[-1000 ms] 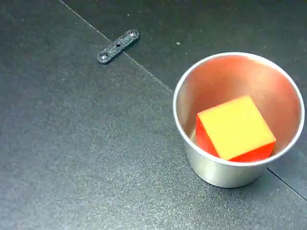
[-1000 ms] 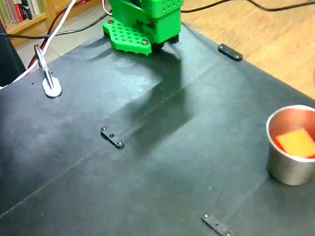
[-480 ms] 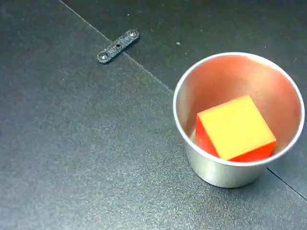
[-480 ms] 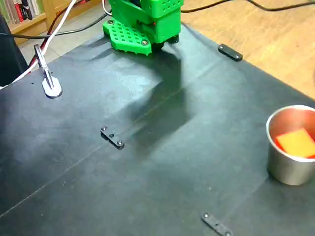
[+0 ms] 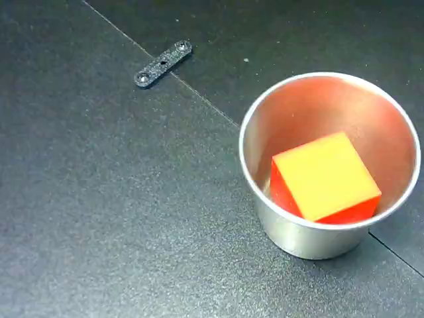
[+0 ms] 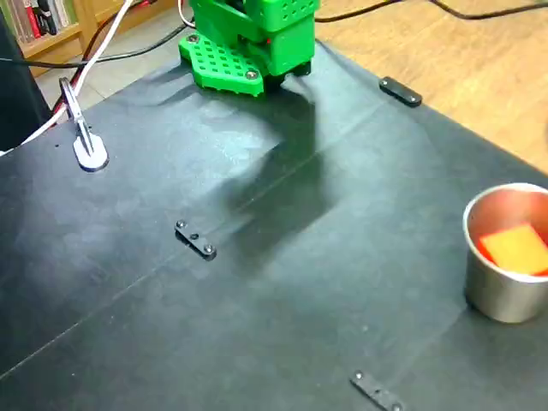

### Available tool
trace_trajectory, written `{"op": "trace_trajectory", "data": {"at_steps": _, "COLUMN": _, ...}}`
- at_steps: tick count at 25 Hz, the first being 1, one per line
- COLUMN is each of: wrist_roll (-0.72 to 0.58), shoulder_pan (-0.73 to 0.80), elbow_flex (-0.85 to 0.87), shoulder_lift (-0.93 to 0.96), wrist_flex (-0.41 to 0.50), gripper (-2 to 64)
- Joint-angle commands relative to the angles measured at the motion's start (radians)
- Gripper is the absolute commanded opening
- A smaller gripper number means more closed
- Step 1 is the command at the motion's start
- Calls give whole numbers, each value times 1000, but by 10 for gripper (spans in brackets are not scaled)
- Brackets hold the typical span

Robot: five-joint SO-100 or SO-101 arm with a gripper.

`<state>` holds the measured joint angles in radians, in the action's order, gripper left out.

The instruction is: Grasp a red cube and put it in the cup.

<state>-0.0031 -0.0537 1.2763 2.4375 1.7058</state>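
- Red cube (image 5: 324, 177): orange top, red sides.
- Cup (image 5: 311, 235): shiny silver, reddish glow inside.
- Table (image 6: 282, 282): matte black.
- Arm base (image 6: 248, 38): bright green, perforated.

Bright green plastic arm base (image 6: 250, 38) (perforated flat foot, dark screws at its edge)

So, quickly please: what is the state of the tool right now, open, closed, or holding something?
Tool: not in view in either fixed view, so its state cannot be told. It holds no cube: the red cube lies inside the cup.
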Motion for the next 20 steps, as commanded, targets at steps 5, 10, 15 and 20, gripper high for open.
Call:
{"op": "trace_trajectory", "data": {"at_steps": 5, "wrist_roll": -2, "shoulder_pan": 2, "elbow_flex": 3, "shoulder_lift": -11, "wrist_flex": 3, "gripper": 373}}
{"op": "trace_trajectory", "data": {"at_steps": 10, "wrist_roll": 3, "shoulder_pan": 2, "elbow_flex": 3, "shoulder_lift": -14, "wrist_flex": 3, "gripper": 373}}
{"op": "trace_trajectory", "data": {"at_steps": 15, "wrist_roll": -2, "shoulder_pan": 2, "elbow_flex": 3, "shoulder_lift": -14, "wrist_flex": 3, "gripper": 373}}
{"op": "trace_trajectory", "data": {"at_steps": 20, "wrist_roll": 0, "shoulder_pan": -2, "elbow_flex": 3, "shoulder_lift": -14, "wrist_flex": 3, "gripper": 373}}
